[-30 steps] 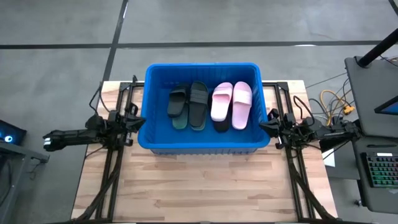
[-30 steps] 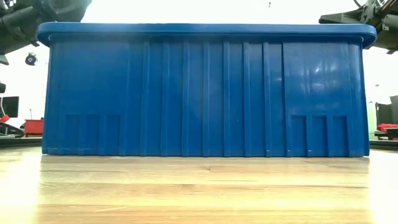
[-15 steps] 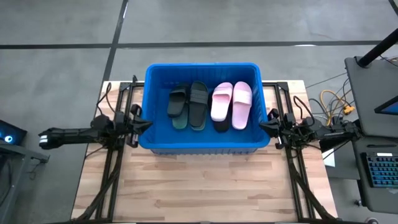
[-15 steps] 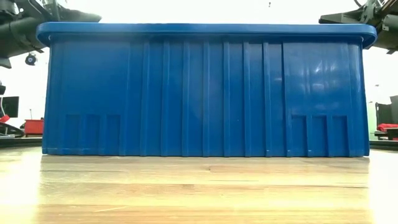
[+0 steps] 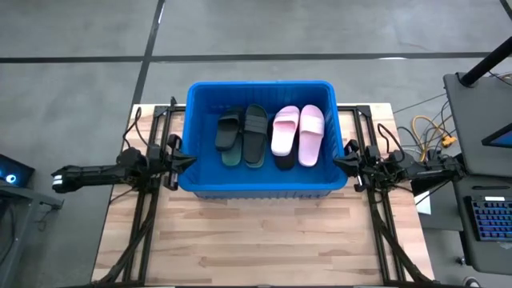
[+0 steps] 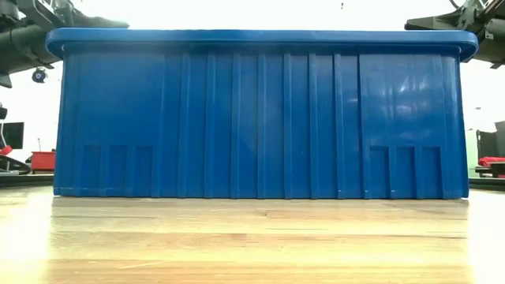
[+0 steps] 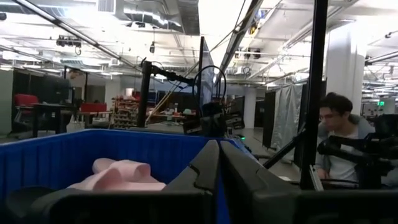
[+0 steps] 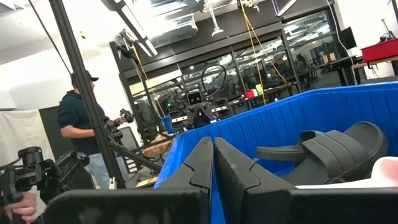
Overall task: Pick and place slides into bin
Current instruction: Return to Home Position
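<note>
From above, the slides [image 5: 286, 132] lie side by side in the bin [image 5: 260, 85], dark ones toward nine o'clock, pink toward three. I see none on the table [image 5: 264, 240], so I judge the packing finished, with only parking my arms left. My left pincer [image 5: 178, 158] sits at the bin's nine o'clock, my right pincer [image 5: 346, 162] at three. Level with the table, the bin's wall hides everything inside. Both wrist views show my fingers pressed together, holding nothing.

Pale plank table [image 5: 264, 240], blue bin [image 5: 260, 189] on it toward 12 o'clock, black arm frames [image 5: 142, 216] at 9 and 3 o'clock.
</note>
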Motion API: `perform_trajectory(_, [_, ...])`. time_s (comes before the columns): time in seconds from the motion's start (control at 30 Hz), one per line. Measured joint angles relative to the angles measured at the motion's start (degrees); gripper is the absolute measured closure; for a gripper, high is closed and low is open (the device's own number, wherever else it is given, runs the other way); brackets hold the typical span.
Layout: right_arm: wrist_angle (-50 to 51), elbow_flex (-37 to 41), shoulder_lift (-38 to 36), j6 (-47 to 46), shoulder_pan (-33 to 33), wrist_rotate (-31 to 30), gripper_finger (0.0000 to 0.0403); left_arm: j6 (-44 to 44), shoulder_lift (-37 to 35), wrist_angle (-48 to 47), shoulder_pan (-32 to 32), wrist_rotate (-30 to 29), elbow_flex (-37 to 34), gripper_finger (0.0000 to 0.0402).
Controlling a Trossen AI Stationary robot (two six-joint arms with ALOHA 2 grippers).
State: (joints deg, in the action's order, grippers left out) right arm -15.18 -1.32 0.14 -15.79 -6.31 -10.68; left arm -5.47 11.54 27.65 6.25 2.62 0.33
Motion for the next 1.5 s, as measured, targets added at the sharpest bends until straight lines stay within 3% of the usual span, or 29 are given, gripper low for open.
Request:
perform_trajectory(0.37, [-0.05, 0.0, 0.0, 0.0, -0.02, 0.09, 0.0394, -1.69, -3.06, -1.35, -0.01, 0.04, -0.03, 0.0402])
perform_trajectory(1.5, [-0.13, 0.0, 0.0, -0.04, -0.02, 0.13, 0.0394, -1.47, -2.59, -2.66, -0.03, 0.2, -0.05, 0.0402])
